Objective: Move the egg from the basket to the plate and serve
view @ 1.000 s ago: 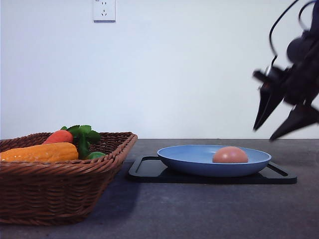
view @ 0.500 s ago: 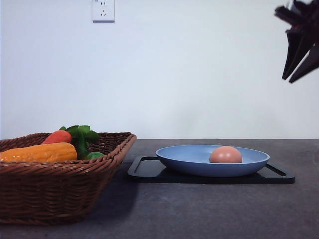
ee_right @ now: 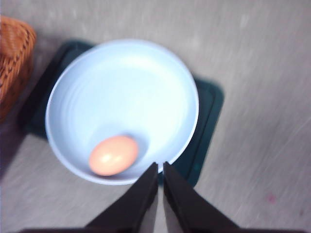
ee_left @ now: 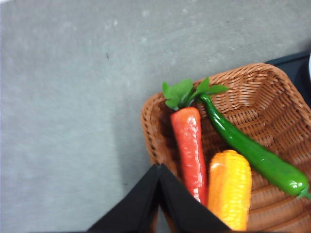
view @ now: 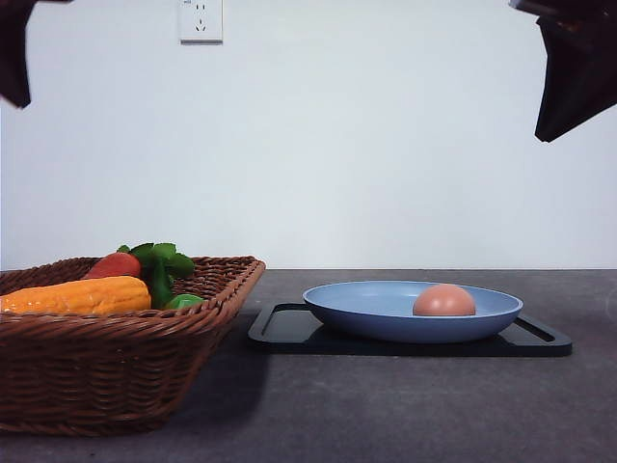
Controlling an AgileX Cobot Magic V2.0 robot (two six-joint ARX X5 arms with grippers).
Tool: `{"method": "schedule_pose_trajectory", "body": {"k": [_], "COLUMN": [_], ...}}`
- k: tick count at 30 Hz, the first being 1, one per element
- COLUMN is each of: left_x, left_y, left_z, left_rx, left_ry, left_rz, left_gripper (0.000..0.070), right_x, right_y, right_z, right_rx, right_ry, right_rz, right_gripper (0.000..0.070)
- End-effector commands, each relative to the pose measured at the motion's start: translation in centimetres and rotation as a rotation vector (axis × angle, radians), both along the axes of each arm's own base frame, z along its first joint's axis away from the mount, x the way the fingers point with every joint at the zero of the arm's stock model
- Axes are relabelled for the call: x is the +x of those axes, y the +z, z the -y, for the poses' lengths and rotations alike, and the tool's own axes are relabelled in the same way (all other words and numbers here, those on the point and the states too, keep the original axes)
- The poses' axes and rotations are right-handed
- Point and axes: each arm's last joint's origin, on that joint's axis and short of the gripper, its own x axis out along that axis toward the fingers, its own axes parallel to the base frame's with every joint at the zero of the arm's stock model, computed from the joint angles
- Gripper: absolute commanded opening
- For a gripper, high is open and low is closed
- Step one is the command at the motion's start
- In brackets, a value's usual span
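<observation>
The brownish-pink egg lies in the blue plate, toward its right side, with nothing touching it. In the right wrist view the egg rests near the rim of the plate, and my right gripper hovers high above it, shut and holding nothing. From the front, the right gripper hangs at the top right. The wicker basket stands at the left. My left gripper is shut and empty above the end of the basket; its dark tip is at the top left.
The basket holds a carrot, a corn cob and a long green vegetable. A flat black tray lies under the plate, close to the basket's right side. Bare grey table runs along the front.
My right gripper rose from beside the plate to the top right and its fingers closed. The left gripper's tip came into view at the top left. The egg stays in the plate.
</observation>
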Motion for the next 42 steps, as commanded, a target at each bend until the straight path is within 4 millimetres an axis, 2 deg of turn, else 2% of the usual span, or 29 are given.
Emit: {"method": "schedule_pose_trajectory", "body": {"k": [1,8,12,15,30,34,39,42], "left_x": [-0.4,-3.3,-4.7,-5.2,-5.1,-7.0,-10.1,-11.4], "left_y": [-0.7,-5.4,-6.8,-6.7,-6.6,-5.6,-3.9,-3.9], "left_z": [-0.1,-1.0,-1.4,-1.6,-1.6,-2.5,-4.6,-5.7], "left_rx": [-0.051,-0.236,-0.298,-0.293,-0.302,-0.339,-0.344,-0.315], "left_ry": [0.001,0.027,0.025,0.021,0.02,0.011,0.003,0.056], "left_rz": [0.034,0.161,0.198,0.192,0.21,0.281,0.503,0.608], "left_gripper": [0.0,0.0,0.0,0.0,0.0,0.0,0.0,0.0], "right_x": [-0.7,-3.2,-3.7,-3.7,-3.7,-3.7,-3.7,-3.7], "right_y": [-1.3,-5.8,-7.3,-7.4,-7.4,-7.4,-7.4,-7.4], "right_z": [-0.1,0.4,0.7,0.7,0.7,0.7,0.7,0.7], "right_rx": [-0.011,0.058,0.083,0.078,0.08,0.08,0.08,0.079], "right_ry": [-0.006,-0.043,-0.057,-0.056,-0.057,-0.058,-0.058,-0.058], "right_rz": [0.053,0.218,0.226,0.217,0.221,0.221,0.221,0.221], "right_gripper": [0.0,0.0,0.0,0.0,0.0,0.0,0.0,0.0]}}
